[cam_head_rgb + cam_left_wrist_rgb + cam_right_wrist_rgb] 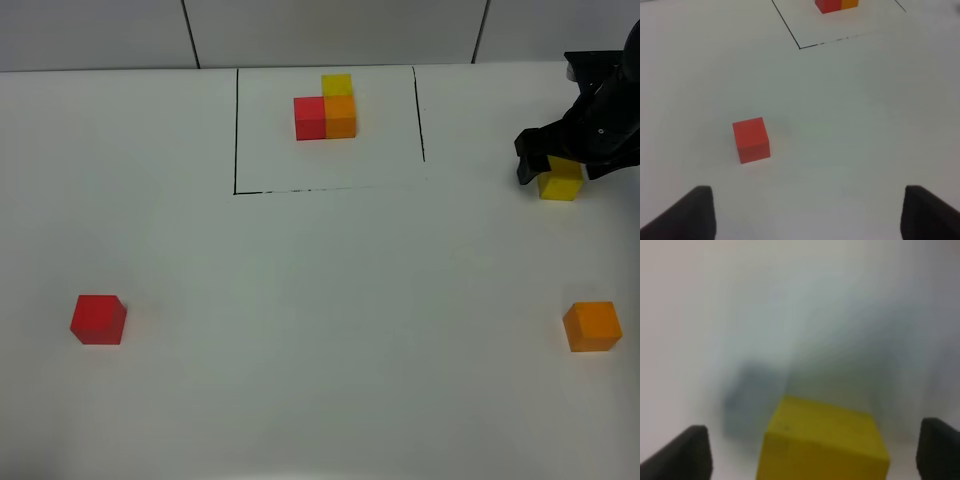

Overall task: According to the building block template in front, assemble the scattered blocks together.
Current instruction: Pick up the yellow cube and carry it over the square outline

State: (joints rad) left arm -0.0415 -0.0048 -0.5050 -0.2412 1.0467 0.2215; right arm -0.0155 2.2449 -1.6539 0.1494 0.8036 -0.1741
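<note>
Scattered blocks lie well apart on the white table (320, 300). The red block (98, 320) is at the near left, the orange block (592, 327) at the near right, and the yellow block (560, 184) farther back on the right. The template (326, 110) sits inside a black frame (236, 130) at the far middle.

From overhead, the right gripper (553, 162) covers the top of the yellow block. The blurred right wrist view shows what that hides: the jaws stand wide apart on either side of the block, seemingly not touching it.

The left gripper (810, 215) appears only in its own wrist view. It is spread wide and holds nothing, with the red block ahead and the template's edge beyond.
</note>
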